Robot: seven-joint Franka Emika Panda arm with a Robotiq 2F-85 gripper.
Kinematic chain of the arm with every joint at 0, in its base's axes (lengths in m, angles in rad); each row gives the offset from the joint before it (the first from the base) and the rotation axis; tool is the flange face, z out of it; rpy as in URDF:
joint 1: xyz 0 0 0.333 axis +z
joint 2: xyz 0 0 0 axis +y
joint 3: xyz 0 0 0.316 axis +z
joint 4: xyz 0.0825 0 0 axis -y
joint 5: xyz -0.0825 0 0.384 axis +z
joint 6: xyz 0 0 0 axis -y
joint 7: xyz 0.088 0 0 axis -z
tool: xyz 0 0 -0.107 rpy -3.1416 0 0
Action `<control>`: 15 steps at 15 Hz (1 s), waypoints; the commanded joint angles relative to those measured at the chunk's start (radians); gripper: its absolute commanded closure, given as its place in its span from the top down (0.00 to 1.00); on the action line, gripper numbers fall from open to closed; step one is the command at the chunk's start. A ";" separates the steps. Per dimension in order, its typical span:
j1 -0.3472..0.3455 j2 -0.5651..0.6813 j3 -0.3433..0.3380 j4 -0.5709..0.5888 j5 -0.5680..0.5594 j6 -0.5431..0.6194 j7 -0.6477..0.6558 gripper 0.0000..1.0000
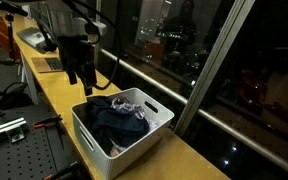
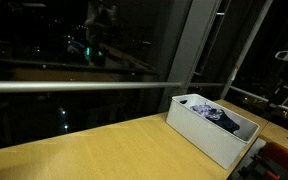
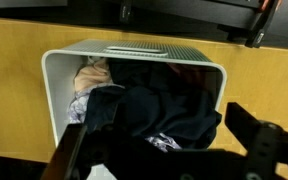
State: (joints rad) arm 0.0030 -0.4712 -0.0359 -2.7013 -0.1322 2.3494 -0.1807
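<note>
Exterior view: a black pincer (image 1: 81, 76) hangs on its arm over a yellow bench (image 1: 194, 160) that runs along a night-dark window (image 1: 184, 40).
Pincer: spread wide, gripping nothing and clear of everything under it.
Bin: a white bin (image 1: 92, 145) stands on the bench, just below the pincer and a little to one side, so the pincer hangs above the bin's arm-side end.
Contents: dark clothes (image 1: 114, 122) are heaped to the rim, with a pale cloth (image 1: 134, 104) on the window side.

Exterior view: seen from along the bench (image 2: 84, 150), the bin (image 2: 204, 140) sits near the far end beside the glass, in front of a metal rail (image 2: 84, 86).
Clothes: the dark heap (image 2: 222, 118) shows just over the rim.
Pincer: shows dark at the right edge, beyond the bin.

Wrist view: the camera looks straight down into the bin (image 3: 134, 50).
Fingers: two dark fingers (image 3: 69, 155) enter at the lower corners, far apart, with nothing between them but the view below.
Bearing: the clothes (image 3: 169, 110) lie directly beneath the gap and slightly ahead; the pale cloth (image 3: 92, 78) sits at one side.
Long axis: the bin's long side runs up and down the picture, at right angles to the spread of the fingers.
</note>
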 commanded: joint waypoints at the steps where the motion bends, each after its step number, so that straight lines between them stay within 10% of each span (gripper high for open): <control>1: -0.004 0.050 -0.020 0.022 -0.008 0.012 -0.044 1.00; 8: -0.011 0.244 -0.055 0.201 -0.078 0.047 -0.194 1.00; 15: 0.006 0.587 -0.033 0.404 0.096 0.237 -0.366 1.00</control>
State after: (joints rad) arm 0.0095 -0.0426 -0.0816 -2.3976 -0.1230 2.5220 -0.4558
